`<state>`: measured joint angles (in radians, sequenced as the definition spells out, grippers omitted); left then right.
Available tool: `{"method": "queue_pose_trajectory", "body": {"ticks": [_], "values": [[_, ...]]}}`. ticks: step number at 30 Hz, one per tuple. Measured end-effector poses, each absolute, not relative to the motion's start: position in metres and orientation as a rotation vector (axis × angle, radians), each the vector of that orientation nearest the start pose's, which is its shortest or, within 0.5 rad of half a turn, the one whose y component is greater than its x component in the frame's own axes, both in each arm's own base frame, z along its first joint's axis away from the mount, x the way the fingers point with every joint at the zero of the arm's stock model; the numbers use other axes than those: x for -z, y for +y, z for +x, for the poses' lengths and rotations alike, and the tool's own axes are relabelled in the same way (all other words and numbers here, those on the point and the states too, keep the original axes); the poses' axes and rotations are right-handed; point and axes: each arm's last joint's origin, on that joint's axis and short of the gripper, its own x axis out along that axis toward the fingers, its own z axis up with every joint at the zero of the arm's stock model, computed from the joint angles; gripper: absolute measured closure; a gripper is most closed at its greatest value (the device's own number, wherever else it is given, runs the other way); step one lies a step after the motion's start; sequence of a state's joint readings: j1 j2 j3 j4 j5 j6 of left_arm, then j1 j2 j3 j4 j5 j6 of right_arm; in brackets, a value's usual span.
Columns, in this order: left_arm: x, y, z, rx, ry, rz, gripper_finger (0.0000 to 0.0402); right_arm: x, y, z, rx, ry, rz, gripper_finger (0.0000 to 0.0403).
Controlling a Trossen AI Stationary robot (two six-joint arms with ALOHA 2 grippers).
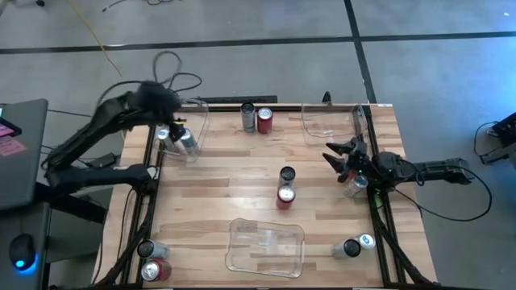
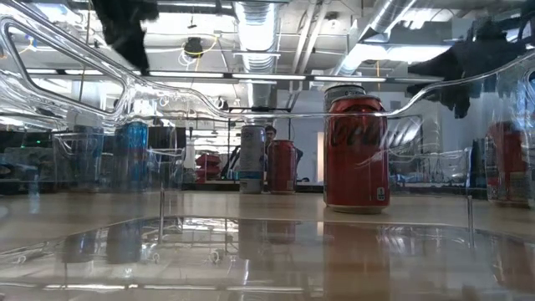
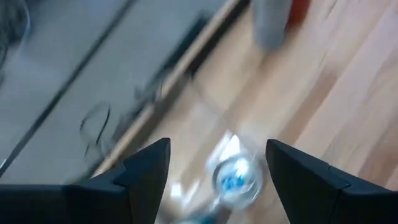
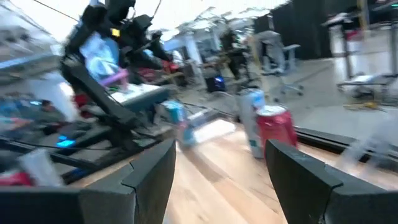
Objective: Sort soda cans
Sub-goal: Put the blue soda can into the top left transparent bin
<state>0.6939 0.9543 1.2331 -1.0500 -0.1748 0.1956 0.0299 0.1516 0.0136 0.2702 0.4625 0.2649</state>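
Sorting is partly under way — cans sit scattered over the wooden table (image 1: pixel 210 185). Left gripper (image 1: pixel 171 129) hangs over the far-left bin (image 1: pixel 197 113), fingers apart, nothing between them; silver-blue cans (image 1: pixel 179 138) stand in that bin, one top showing right below the fingers in the left wrist view (image 3: pixel 236 180). Right gripper (image 1: pixel 345 157) is at the right edge, jaws spread and empty, with a can (image 1: pixel 357 184) just beside it on the near side.

Elsewhere: a dark can and red can (image 1: pixel 264 120) paired at the far edge, a dark can (image 1: pixel 287 175) touching a red one (image 1: pixel 285 196) mid-table, two cans (image 1: pixel 357 245) near right, two more (image 1: pixel 153 262) near left. The near bin (image 1: pixel 266 246) and far-right bin (image 1: pixel 326 121) look empty.

Handling, my read: thin aluminium, rigid if full, dents if squeezed hard; smooth painted wall is slippery and the round body rolls once tipped. Grab mid-body, across the diameter, can upright — avoid the rim.
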Motion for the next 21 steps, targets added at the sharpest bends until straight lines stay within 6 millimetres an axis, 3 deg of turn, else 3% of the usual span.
{"method": "queue_pose_trajectory", "body": {"ticks": [4,9,14,21], "values": [[-0.390,0.088,0.108,-0.662,0.643,-0.024,0.0140,-0.196,-0.008,0.102,0.347,-0.242,0.303,0.0132],[-0.391,0.074,0.111,-0.580,0.447,-0.057,0.0140,-0.218,-0.008,0.098,0.325,-0.260,0.296,0.0132],[-0.382,0.067,0.129,-0.472,0.282,-0.007,0.0140,-0.235,-0.008,0.093,0.339,-0.209,0.286,0.0132],[-0.354,0.064,0.159,-0.380,0.200,0.018,0.0140,-0.251,-0.009,0.081,0.371,-0.063,0.370,0.0132]]}}
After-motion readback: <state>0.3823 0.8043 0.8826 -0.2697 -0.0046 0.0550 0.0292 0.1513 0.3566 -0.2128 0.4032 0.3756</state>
